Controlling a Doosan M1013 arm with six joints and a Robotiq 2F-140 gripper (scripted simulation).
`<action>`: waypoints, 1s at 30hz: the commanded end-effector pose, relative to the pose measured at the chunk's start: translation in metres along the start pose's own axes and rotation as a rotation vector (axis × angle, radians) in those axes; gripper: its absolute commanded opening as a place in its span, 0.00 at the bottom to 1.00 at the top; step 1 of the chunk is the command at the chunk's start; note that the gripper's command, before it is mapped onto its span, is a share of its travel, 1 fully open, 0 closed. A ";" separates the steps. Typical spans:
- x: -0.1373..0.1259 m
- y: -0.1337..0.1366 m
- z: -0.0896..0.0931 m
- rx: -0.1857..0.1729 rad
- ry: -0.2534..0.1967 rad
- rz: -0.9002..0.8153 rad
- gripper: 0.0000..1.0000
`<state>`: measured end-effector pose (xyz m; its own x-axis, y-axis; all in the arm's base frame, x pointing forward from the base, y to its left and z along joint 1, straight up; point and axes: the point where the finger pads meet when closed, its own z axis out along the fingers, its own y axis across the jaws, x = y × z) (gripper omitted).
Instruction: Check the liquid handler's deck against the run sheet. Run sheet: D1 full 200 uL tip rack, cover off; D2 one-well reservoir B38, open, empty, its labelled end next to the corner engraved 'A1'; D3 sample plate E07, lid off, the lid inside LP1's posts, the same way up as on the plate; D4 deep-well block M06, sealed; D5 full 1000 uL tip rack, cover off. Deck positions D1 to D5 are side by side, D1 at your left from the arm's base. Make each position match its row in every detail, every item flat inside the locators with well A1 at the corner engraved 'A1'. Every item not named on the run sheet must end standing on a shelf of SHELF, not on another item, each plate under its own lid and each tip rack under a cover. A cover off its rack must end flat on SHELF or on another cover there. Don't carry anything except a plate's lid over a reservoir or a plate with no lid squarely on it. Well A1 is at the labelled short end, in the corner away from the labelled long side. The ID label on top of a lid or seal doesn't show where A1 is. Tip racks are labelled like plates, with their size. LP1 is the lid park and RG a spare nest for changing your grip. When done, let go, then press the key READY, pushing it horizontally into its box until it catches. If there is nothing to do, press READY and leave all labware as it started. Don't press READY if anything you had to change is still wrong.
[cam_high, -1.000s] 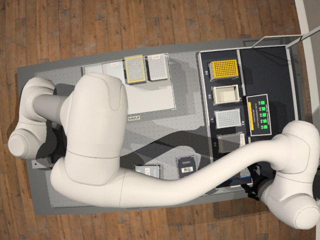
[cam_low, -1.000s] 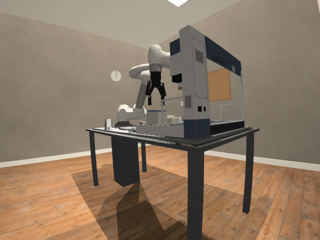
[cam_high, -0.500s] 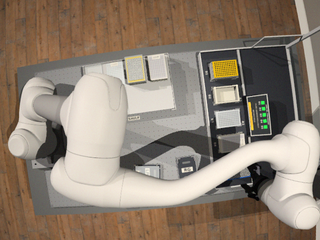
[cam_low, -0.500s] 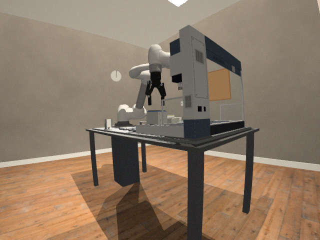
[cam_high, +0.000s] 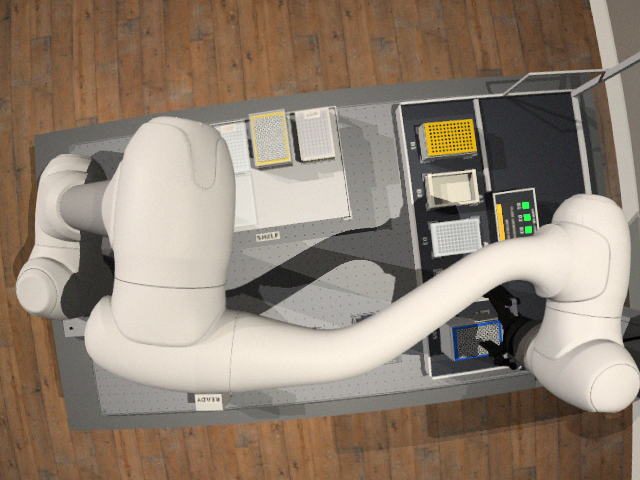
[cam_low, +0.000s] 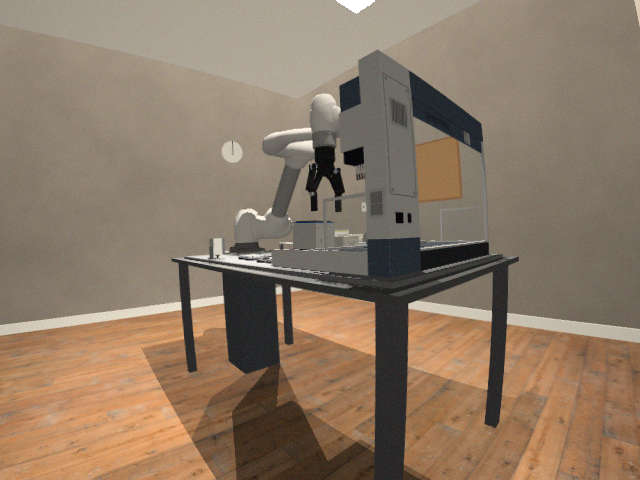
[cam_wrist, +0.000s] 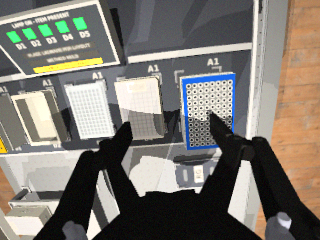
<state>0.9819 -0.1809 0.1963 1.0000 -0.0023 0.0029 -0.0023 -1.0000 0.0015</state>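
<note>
My gripper (cam_wrist: 169, 126) is open and empty. It hangs above the blue-framed tip rack (cam_wrist: 208, 111) at D5, at the deck's right end; in the side view the gripper (cam_low: 324, 198) is well clear of the rack's top (cam_low: 312, 233). In the wrist view, left of this rack, stand the deep-well block (cam_wrist: 138, 107) at D4, the white sample plate (cam_wrist: 90, 109) at D3 and the open cream reservoir (cam_wrist: 35, 116) at D2. The overhead view shows the yellow tip rack (cam_high: 448, 137) at D1, the reservoir (cam_high: 450, 188), the sample plate (cam_high: 455, 236) and the blue rack (cam_high: 478, 338). My arm hides D4 there.
SHELF (cam_high: 289, 170) holds a yellow-framed covered rack (cam_high: 269, 138), a white plate (cam_high: 314, 134) beside it and another plate (cam_high: 235, 147) partly behind my arm. The status panel (cam_wrist: 55, 35) shows green lamps. The handler's frame (cam_low: 385, 170) stands close beside the gripper. The READY label (cam_high: 208, 398) is at the table's front edge.
</note>
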 end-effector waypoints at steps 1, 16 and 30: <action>0.000 -0.005 -0.002 0.000 0.002 0.001 0.79; 0.000 -0.059 -0.001 0.000 0.002 0.001 0.79; 0.000 -0.059 -0.001 0.000 0.002 0.001 0.79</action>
<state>0.9820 -0.1221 0.1959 1.0000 -0.0031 0.0029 -0.0031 -1.0000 0.0018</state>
